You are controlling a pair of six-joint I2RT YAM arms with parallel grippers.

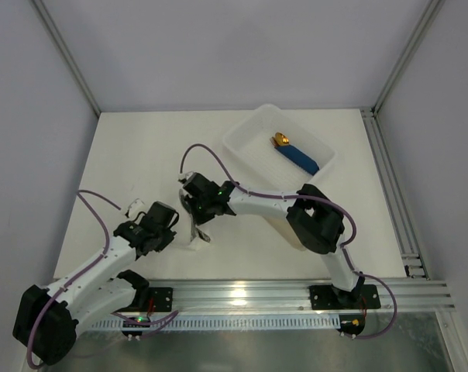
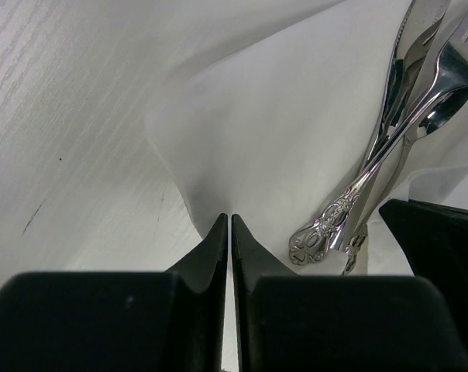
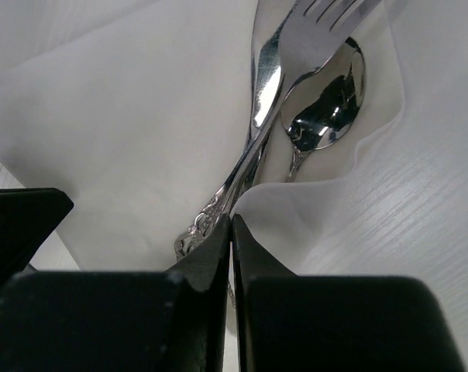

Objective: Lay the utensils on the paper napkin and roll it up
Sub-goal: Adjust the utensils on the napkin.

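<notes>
We find the napkin (image 2: 280, 139) close to the near edge of the tabletop (image 1: 141, 155), about midway along it, with the cutlery (image 3: 265, 93) bunched on it, handles toward the arms and one paper flap lifted over the spoon. The left gripper (image 2: 228, 221) is pinched closed on the napkin's left edge. The right gripper (image 3: 231, 225) is likewise closed on the flap's edge just beside the handles. Bare tabletop lies open toward the far left corner, while a tray (image 1: 242, 139) sits by the far right corner, well apart.
</notes>
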